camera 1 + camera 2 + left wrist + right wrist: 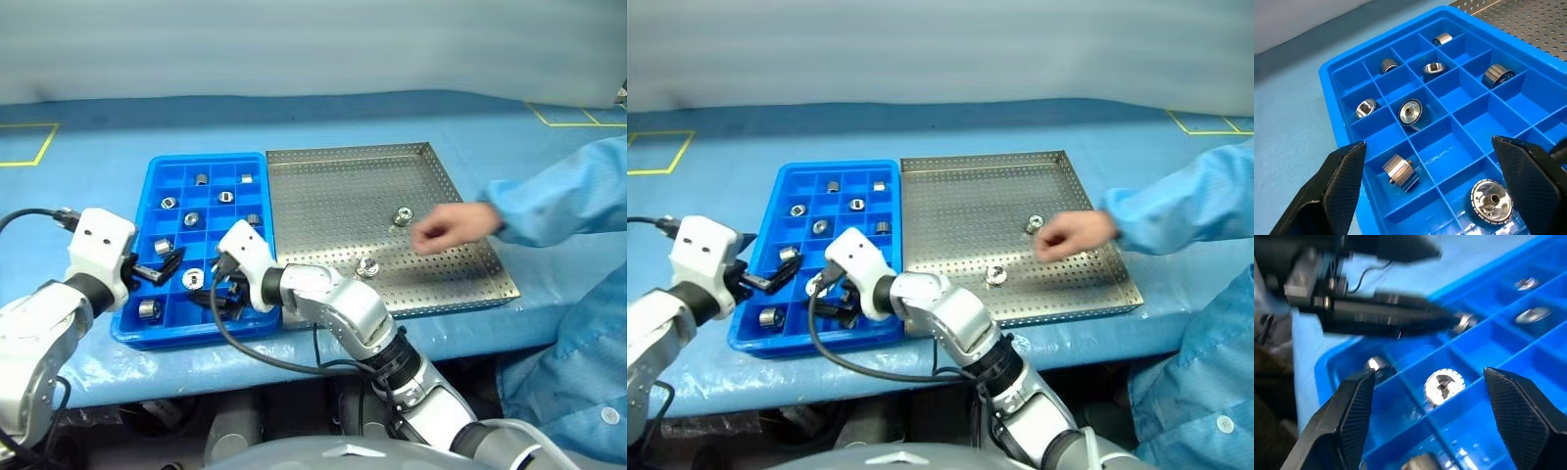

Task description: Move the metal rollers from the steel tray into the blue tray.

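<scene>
Steel tray (323, 186) long axis front-to-back beside blue tray (157, 181) — 2 rollers (402, 216) hole-up, both claws (162, 266) (231, 294) apart, empty.

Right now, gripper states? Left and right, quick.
Left gripper: open, empty, over the blue tray.
Right gripper: open, empty, above a metal roller lying in a tray cell.
</scene>
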`<state>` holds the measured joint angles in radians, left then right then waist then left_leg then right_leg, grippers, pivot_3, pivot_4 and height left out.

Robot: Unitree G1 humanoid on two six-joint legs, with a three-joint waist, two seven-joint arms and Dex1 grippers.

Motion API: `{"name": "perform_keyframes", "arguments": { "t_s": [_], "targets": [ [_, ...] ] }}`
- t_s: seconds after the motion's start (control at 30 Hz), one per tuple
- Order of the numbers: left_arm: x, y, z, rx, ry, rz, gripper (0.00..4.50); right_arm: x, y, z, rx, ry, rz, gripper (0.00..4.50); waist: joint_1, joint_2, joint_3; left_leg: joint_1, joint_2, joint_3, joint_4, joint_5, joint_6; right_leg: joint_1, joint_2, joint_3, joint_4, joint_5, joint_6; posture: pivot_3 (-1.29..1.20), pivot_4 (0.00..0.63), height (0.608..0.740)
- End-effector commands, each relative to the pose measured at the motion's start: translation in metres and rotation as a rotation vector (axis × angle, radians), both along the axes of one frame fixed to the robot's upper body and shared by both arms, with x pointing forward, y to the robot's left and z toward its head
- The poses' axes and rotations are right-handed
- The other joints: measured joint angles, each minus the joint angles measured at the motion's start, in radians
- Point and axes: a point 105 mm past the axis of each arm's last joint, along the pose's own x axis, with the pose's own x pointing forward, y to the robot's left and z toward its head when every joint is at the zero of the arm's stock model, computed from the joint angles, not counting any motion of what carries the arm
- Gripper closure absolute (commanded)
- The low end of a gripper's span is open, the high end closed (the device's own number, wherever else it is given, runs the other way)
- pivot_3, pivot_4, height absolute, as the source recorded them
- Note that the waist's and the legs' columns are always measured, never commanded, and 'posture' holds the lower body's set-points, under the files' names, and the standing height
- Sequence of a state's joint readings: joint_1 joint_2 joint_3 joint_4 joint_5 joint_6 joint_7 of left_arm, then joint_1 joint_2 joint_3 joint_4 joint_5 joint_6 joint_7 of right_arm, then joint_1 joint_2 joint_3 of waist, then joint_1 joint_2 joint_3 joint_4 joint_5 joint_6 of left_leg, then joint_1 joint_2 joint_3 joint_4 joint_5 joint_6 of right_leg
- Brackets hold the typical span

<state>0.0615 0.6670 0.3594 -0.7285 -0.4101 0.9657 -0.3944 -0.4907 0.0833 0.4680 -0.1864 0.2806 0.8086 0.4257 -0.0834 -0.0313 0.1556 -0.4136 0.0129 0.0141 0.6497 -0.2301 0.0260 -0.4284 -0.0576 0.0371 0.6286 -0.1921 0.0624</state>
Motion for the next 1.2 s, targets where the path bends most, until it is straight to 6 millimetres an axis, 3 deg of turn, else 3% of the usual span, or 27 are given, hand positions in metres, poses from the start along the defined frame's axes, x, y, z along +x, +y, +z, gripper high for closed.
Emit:
{"name": "perform_keyframes", "arguments": {
  "t_s": [0.03,0.17,0.27,0.43,0.67,0.8,0.97,1.2],
  "targets": [
    [0.011,-0.019,0.005,-0.030,-0.047,-0.068,0.00,0.016,-0.027,0.022,0.037,-0.093,-0.116,0.77,-0.006,0.000,0.000,0.000,0.000,0.000,0.000,0.000,0.000,0.000,0.000,0.000,0.000,0.000,0.000,-0.19,0.150,0.740],
    [0.021,-0.046,-0.006,-0.079,-0.019,-0.157,0.00,0.037,-0.077,0.024,0.021,-0.116,-0.318,0.77,-0.016,-0.001,-0.001,-0.001,-0.002,0.001,0.001,0.000,0.001,0.001,-0.001,0.001,0.000,0.000,0.001,-0.25,0.150,0.740],
    [0.028,-0.069,-0.013,-0.128,0.001,-0.234,0.00,0.054,-0.131,0.010,-0.052,-0.100,-0.551,0.77,-0.061,0.002,-0.001,-0.002,-0.002,0.001,0.000,0.000,0.001,0.000,0.001,0.003,0.002,0.001,0.002,-0.28,0.150,0.740],
    [0.036,-0.095,-0.022,-0.160,0.026,-0.319,0.00,0.065,-0.170,-0.010,-0.148,-0.079,-0.738,0.77,-0.114,0.002,-0.001,-0.003,-0.003,0.004,0.001,0.000,0.002,0.001,0.001,0.006,0.002,0.001,0.002,-0.34,0.150,0.740],
    [0.051,-0.105,-0.026,-0.162,0.030,-0.336,0.00,0.069,-0.193,-0.009,-0.167,-0.091,-0.831,0.77,-0.221,0.003,-0.001,-0.002,-0.003,0.006,0.002,0.001,0.003,0.001,0.004,0.011,0.002,0.006,0.012,-0.39,0.150,0.740],
    [0.053,-0.112,-0.026,-0.178,0.023,-0.350,0.00,0.075,-0.203,-0.010,-0.210,-0.114,-0.865,0.77,-0.257,0.003,-0.001,-0.002,-0.003,0.006,0.002,0.001,0.004,0.001,0.004,0.014,0.002,0.006,0.015,-0.37,0.150,0.740],
    [0.055,-0.128,-0.026,-0.202,0.019,-0.369,0.00,0.082,-0.204,-0.011,-0.216,-0.109,-0.866,0.77,-0.265,0.003,-0.001,-0.001,-0.003,0.007,0.001,0.002,0.004,0.001,0.005,0.017,0.002,0.006,0.020,-0.34,0.150,0.740],
    [0.054,-0.124,-0.029,-0.195,0.030,-0.341,0.00,0.082,-0.192,-0.020,-0.219,-0.079,-0.825,0.77,-0.257,0.003,0.000,-0.001,-0.003,0.008,0.001,0.002,0.005,0.001,0.005,0.020,0.002,0.007,0.022,-0.30,0.150,0.740]
  ]
}}
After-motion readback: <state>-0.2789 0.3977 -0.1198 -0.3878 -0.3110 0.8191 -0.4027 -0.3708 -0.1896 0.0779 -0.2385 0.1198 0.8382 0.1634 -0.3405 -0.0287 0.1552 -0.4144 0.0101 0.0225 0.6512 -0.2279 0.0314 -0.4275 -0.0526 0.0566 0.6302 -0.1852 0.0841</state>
